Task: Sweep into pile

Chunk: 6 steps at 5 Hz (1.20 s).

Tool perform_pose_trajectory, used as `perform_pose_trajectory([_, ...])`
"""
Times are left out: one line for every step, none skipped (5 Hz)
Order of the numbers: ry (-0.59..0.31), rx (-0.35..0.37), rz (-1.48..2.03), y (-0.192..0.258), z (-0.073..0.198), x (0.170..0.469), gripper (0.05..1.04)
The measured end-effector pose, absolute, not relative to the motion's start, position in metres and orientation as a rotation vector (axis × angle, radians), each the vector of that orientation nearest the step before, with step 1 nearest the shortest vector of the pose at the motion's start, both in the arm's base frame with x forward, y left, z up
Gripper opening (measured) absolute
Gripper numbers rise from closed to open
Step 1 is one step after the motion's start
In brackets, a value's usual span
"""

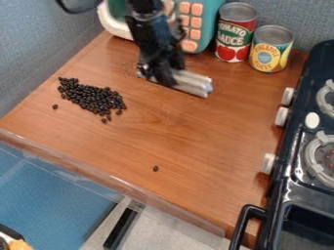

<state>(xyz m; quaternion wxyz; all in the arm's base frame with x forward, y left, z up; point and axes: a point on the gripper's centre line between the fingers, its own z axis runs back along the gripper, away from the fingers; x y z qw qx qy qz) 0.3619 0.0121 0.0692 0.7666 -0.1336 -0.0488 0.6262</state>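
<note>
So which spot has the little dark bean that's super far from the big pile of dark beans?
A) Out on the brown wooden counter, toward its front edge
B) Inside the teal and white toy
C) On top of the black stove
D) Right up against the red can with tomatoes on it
A: the stray bean sits alone on the counter, toward the front edge and well apart from the pile.
</note>
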Motion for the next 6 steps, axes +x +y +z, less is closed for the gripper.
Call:
perform_pose_trajectory([-0.129,-0.244,1.281,-0.006,0.066,0.361,0.363])
perform_pose_trajectory([-0.18,-0.159,1.198,-0.025,0.05,0.361,0.363])
perform_pose_trajectory([-0.197,-0.052,1.118,-0.032,0.025,0.36,0.364])
perform_pose_trajectory([-0.209,-0.006,1.079,-0.033,0.02,0.369,0.364])
perform_pose_trajectory([-0.17,0.013,1.083,-0.034,0.018,0.373,0.429])
perform_pose_trajectory([-0.071,0.009,1.115,-0.025,0.011,0.371,0.749])
